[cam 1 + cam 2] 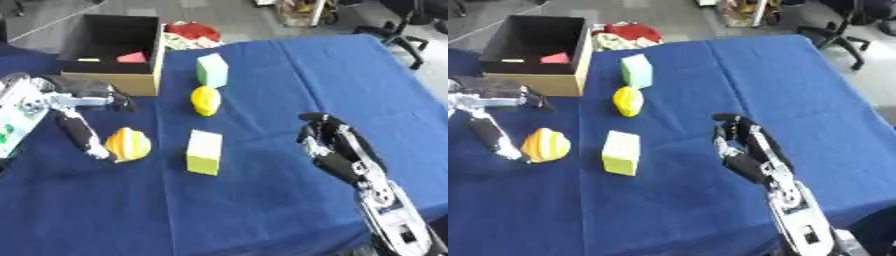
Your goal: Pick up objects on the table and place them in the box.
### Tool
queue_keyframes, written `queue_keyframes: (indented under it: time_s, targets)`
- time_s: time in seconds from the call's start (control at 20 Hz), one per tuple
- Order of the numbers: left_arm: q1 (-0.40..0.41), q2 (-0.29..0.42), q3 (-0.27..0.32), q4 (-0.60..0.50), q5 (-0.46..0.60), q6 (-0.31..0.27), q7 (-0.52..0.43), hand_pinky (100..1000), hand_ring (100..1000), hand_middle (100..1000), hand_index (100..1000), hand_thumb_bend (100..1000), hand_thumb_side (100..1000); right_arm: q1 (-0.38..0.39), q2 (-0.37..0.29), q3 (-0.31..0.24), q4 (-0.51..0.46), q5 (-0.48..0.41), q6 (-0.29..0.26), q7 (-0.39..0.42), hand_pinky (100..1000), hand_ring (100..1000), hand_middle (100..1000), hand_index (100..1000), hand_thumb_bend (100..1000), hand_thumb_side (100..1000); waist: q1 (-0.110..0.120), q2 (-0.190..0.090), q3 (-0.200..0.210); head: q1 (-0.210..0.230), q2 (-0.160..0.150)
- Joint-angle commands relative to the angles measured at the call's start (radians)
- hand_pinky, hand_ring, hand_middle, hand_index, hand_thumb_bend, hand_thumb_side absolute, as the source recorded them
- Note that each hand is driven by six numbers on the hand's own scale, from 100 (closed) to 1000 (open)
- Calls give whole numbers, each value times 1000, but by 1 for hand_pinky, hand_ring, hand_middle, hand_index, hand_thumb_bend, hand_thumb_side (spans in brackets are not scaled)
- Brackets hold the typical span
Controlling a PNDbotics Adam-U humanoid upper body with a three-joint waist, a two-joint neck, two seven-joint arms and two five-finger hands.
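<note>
Two blocks [204,151], two round toys [128,144], one box [114,50].

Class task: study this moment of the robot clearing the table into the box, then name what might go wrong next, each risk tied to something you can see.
1. The left hand has a finger against the striped orange-yellow ball; being round, it may roll away instead of being grasped.
2. The box stands right beside that arm, so a lift might knock its wall.
3. The yellow block stands upright close to the ball and could be toppled.
</note>
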Motion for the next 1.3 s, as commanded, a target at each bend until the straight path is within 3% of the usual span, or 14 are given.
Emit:
queue_keyframes:
  time_s: [0.05, 0.35, 0.5, 0.7, 1.05, 1.15, 1.3]
  targets:
    - [-11, -2, 3, 18, -22, -127, -96, 790, 772, 793, 905, 568, 338, -12, -17, -4, -9, 2, 0, -2, 695, 568, 507, 767, 100, 302, 5, -11, 0, 0, 4]
    - [1, -29, 1, 57, -70, -119, -3, 750, 719, 732, 843, 454, 193, -13, -16, -4, -9, 1, 1, -2, 695, 568, 507, 767, 100, 300, 4, -10, -1, 0, 4]
    - [4, -38, 4, 70, -70, -114, 37, 722, 629, 626, 770, 385, 125, -13, -15, -3, -9, 1, 1, -2, 696, 568, 507, 767, 100, 298, 4, -9, -1, -2, 4]
    - [6, -32, 25, 55, -31, -77, 113, 672, 526, 477, 660, 291, 126, -12, -15, -4, -9, 1, 2, -4, 695, 567, 507, 767, 100, 296, 4, -9, 0, -3, 4]
    - [-51, 6, 117, -81, 65, 81, 180, 662, 498, 438, 632, 261, 118, -12, -16, -3, -7, 1, 4, -5, 695, 567, 507, 767, 100, 292, 5, -12, 8, -9, 4]
    - [-89, -12, 153, -59, 46, 143, 222, 665, 499, 438, 638, 253, 108, -11, -16, -2, -6, 1, 5, -4, 695, 567, 506, 767, 100, 291, 3, -14, 10, -10, 4]
    - [-157, -79, 232, 62, -14, 272, 353, 663, 488, 422, 633, 180, 101, -10, -15, 0, -3, -1, 5, -3, 695, 567, 506, 767, 100, 290, -1, -17, 11, -8, 4]
